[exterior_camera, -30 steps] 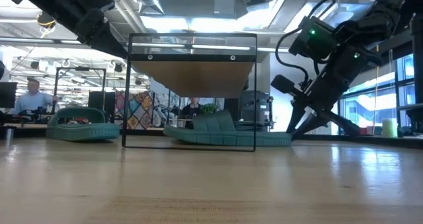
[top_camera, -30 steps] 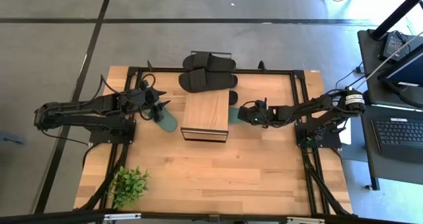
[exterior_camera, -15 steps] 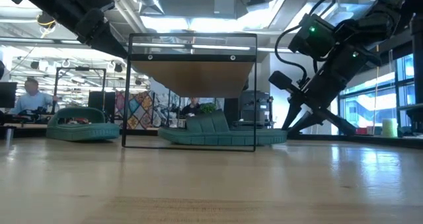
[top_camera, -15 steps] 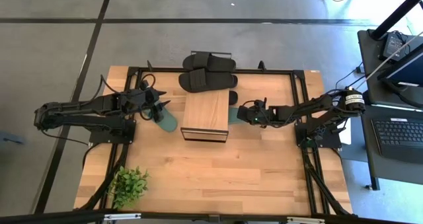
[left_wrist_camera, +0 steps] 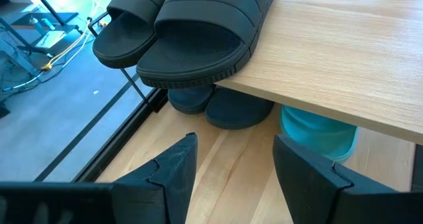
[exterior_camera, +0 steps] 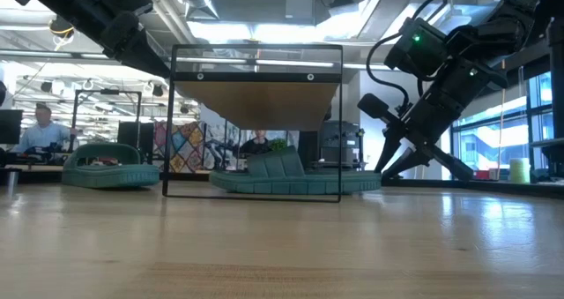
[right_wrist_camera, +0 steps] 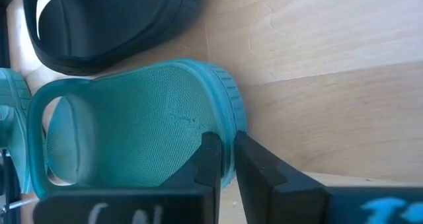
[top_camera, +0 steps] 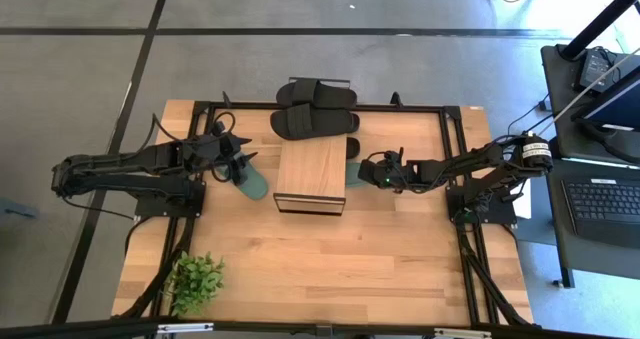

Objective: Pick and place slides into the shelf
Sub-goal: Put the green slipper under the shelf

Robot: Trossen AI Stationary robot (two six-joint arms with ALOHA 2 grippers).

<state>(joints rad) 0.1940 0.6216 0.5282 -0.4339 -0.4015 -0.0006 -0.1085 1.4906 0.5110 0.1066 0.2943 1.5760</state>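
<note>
The shelf [top_camera: 311,173] stands mid-table with two black slides [top_camera: 315,119] lying on its plank top at the far end. More dark slides [left_wrist_camera: 218,106] lie on the table beneath it. One green slide [top_camera: 250,183] lies flat on the table left of the shelf. The other green slide [exterior_camera: 291,179] lies on its sole under the shelf, its heel sticking out to the right. My right gripper [right_wrist_camera: 228,159] is shut on that heel. My left gripper [left_wrist_camera: 234,171] hangs open above the table left of the shelf, holding nothing. My right gripper pinches the heel rim [right_wrist_camera: 231,128] of the green slide between its two fingers, one finger over the footbed and one outside the heel wall. The fingers slant down from the table's right, along the slide. The slide lies flat on the table with its toe end under the shelf.
A small potted plant [top_camera: 195,282] stands at the table's near left corner. Bare wood lies between the shelf and the near edge. A black frame [top_camera: 455,169] borders the table.
My right gripper, still shut on the heel, has moved the green slide a short way toward the table's left, farther under the shelf. The slide stays flat on the table.
</note>
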